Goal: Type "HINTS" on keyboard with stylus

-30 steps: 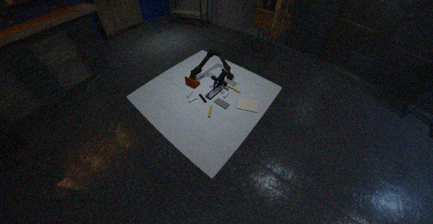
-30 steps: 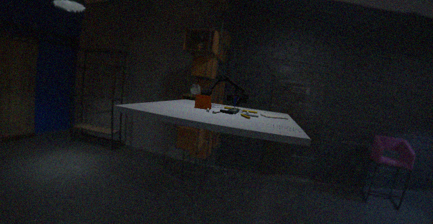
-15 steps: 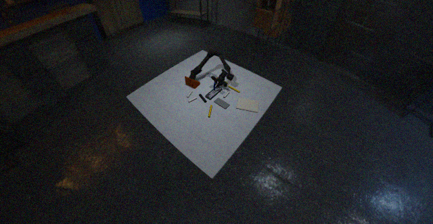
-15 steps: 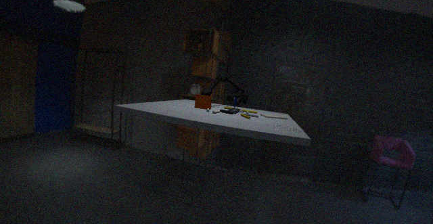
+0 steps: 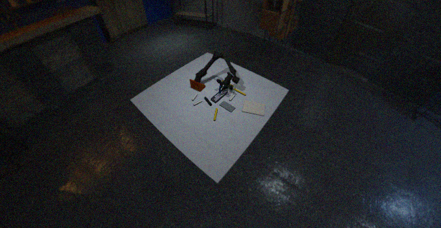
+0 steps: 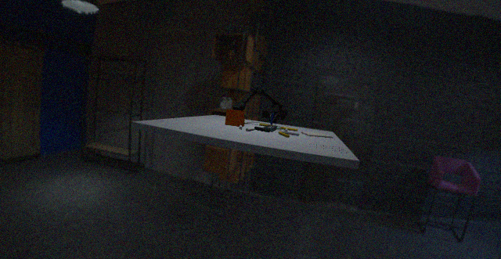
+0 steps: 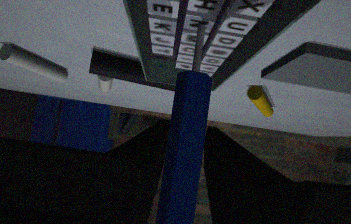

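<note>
My gripper (image 7: 187, 131) (image 5: 223, 84) is shut on the blue stylus (image 7: 187, 130) (image 5: 220, 87), which points straight ahead in the wrist view. The stylus end stands over the keyboard (image 7: 158, 70) (image 5: 219, 96) (image 6: 265, 128), a dark grey slab with white lettered keys. The stylus's thin grey tip shows beyond its blue body, but I cannot tell which key it is on or whether it touches. The arm's orange base (image 5: 197, 85) (image 6: 235, 117) stands on the white table (image 5: 179, 125) (image 6: 203, 131) behind the keyboard.
Around the keyboard lie a yellow cylinder (image 7: 260, 100) (image 5: 215, 114), another yellow one (image 5: 240, 91), a white cylinder (image 7: 32, 61), a dark block (image 7: 116, 65), a grey slab (image 7: 321, 67) (image 5: 227, 106) and a beige pad (image 5: 253, 107). A pink chair (image 6: 454, 174) stands beside the table.
</note>
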Tool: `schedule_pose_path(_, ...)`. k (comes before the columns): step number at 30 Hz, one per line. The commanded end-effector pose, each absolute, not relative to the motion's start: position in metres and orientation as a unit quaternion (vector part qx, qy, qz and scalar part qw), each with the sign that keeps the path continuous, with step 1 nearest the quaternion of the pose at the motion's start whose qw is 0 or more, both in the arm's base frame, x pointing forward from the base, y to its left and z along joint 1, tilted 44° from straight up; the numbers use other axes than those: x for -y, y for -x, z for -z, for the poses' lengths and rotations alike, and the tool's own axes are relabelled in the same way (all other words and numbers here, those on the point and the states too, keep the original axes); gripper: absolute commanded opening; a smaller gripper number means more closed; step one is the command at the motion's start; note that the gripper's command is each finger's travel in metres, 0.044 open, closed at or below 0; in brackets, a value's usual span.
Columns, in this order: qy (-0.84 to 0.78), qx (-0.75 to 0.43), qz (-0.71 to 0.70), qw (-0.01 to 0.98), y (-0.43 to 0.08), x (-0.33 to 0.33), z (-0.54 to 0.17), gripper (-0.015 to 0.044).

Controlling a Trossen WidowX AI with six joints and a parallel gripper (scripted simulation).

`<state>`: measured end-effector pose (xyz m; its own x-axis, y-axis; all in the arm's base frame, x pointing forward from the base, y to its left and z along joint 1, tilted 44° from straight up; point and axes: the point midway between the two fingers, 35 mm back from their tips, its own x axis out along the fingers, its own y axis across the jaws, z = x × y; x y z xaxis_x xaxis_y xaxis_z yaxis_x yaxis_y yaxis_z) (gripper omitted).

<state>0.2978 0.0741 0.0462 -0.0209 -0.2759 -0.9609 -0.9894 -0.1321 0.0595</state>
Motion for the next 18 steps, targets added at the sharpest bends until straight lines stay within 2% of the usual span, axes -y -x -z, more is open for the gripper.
schedule_pose_path(1,0.584,-0.540,-0.471,0.381,-0.2959,-0.0755,-0.0434,0.0081)
schedule_pose_path(18,0.584,-0.540,-0.471,0.381,-0.2958,-0.0764,-0.0425,0.0081)
